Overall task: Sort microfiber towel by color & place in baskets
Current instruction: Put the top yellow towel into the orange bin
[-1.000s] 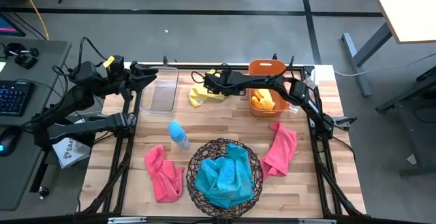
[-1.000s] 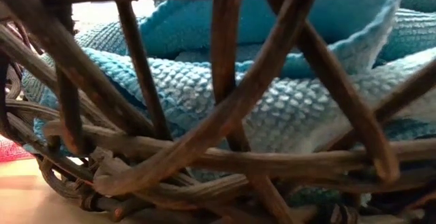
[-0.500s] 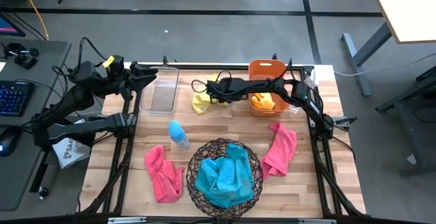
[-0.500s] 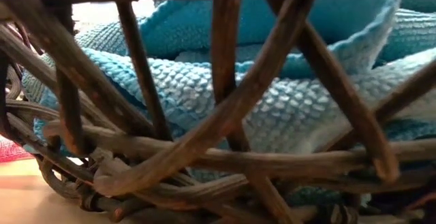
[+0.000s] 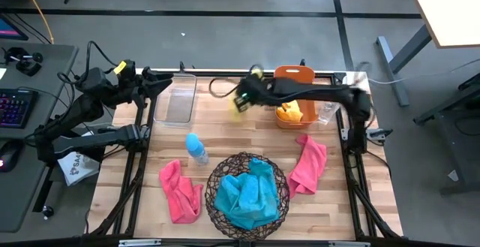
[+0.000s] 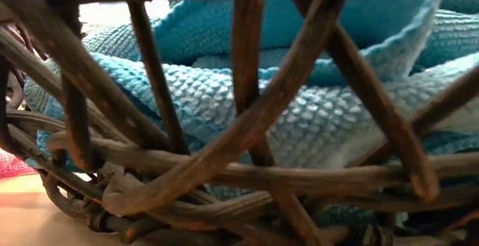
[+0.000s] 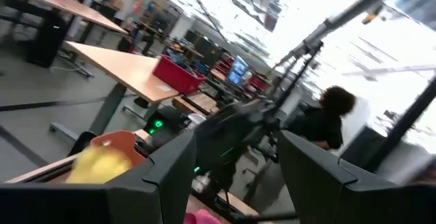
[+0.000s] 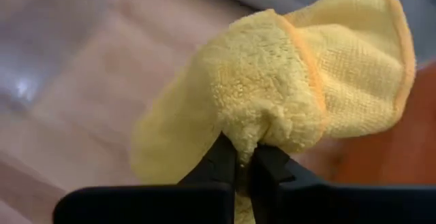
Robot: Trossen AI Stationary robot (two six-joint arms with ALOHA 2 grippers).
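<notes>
My right gripper (image 5: 244,97) is shut on a yellow towel (image 8: 272,94) and holds it above the table, between the clear tub (image 5: 176,100) and the orange bin (image 5: 294,78). A second yellow towel (image 5: 289,112) lies in the orange bin. Teal towels (image 5: 247,193) fill the round wire basket (image 6: 247,126) at the near middle. Two pink towels (image 5: 180,192) (image 5: 309,164) lie flat on the table either side of the basket. My left gripper (image 5: 171,80) waits open at the far left, by the tub. My right gripper pinches a bunched fold of the yellow towel (image 8: 253,137) between its two fingertips (image 8: 221,157). The rest of the cloth puffs out beyond the fingers in several layers. The towel is lifted clear of the table.
A small light-blue bottle (image 5: 196,148) lies on the table between the tub and the wire basket. A clear bottle (image 5: 328,112) stands right of the orange bin. Bare wood shows in the middle of the table. A person (image 7: 334,115) shows in the room beyond.
My right gripper has shut on the yellow towel that lay spread on the table beside the tub. It has risen with it and gone a little toward the orange bin. The towel is now bunched and lifted clear.
</notes>
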